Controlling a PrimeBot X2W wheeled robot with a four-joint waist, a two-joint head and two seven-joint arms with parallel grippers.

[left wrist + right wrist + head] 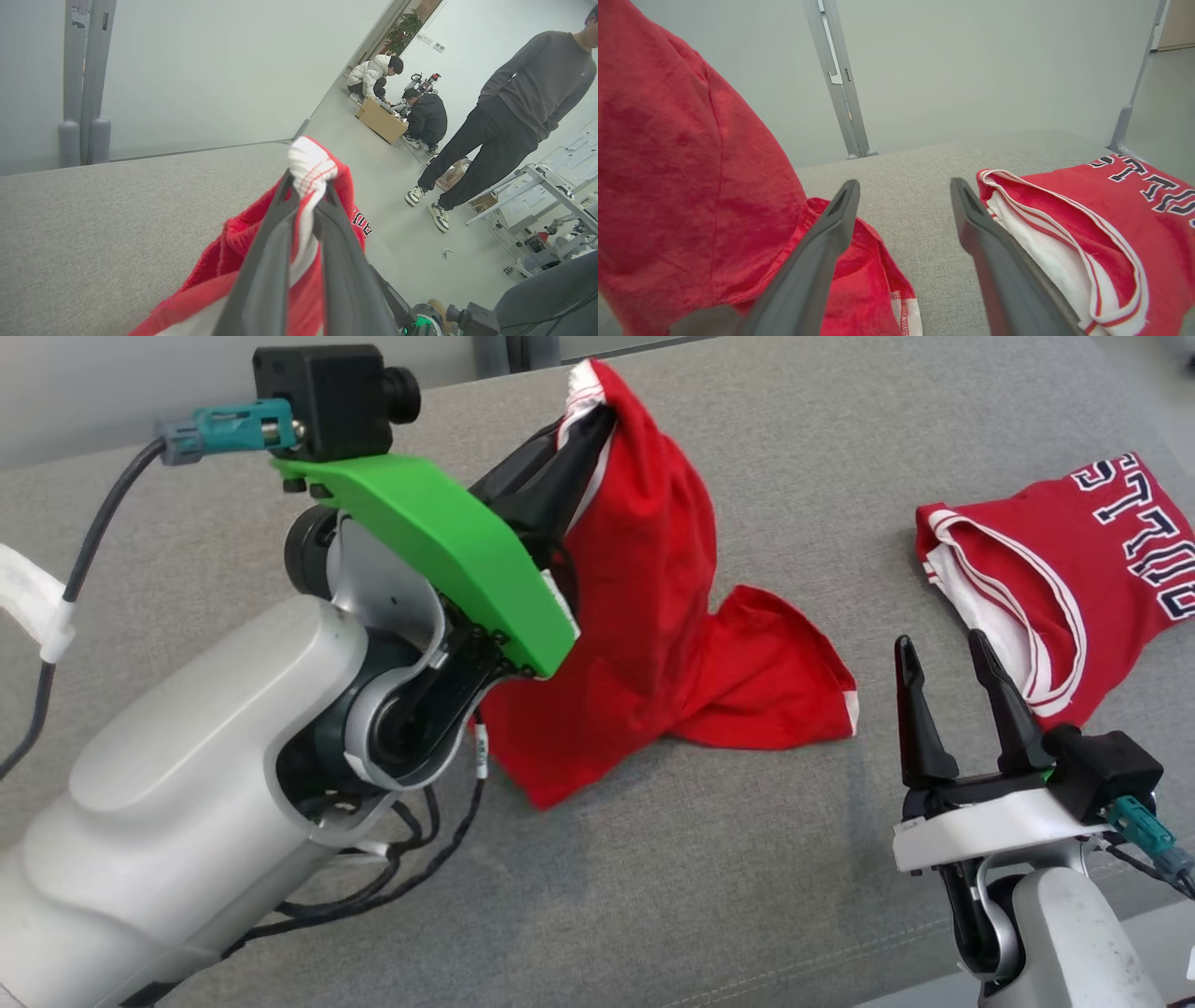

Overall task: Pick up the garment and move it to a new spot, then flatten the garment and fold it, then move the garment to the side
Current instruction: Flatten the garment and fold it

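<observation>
Cloth slipping out of the grip is the main risk from here. The left pincer (588, 420) is clamped shut on a small bunched bit of white-trimmed edge of the red garment (653, 616). In the left wrist view that wad of hem pokes out just past the fingertips (329, 189), so the hold looks narrow. The garment hangs from that one pinch in a tall drape. Its lower folds lie on the grey worktop (794, 859), roughly at the middle.

If the arm travels sideways while those folds rest on the rough fabric surface, friction could tug the hem free. It could also twist the cloth into a knot that is harder to flatten afterwards. Lifting higher before moving would probably lessen that.

The right pincer (941, 649) stands wide open and empty, low over the worktop. It sits between the hanging garment and a second red shirt (1074, 579) with dark lettering that lies to the right. A swing towards that side might drape the garment over the open fingers or drag it across the other shirt and tangle the two together.
</observation>
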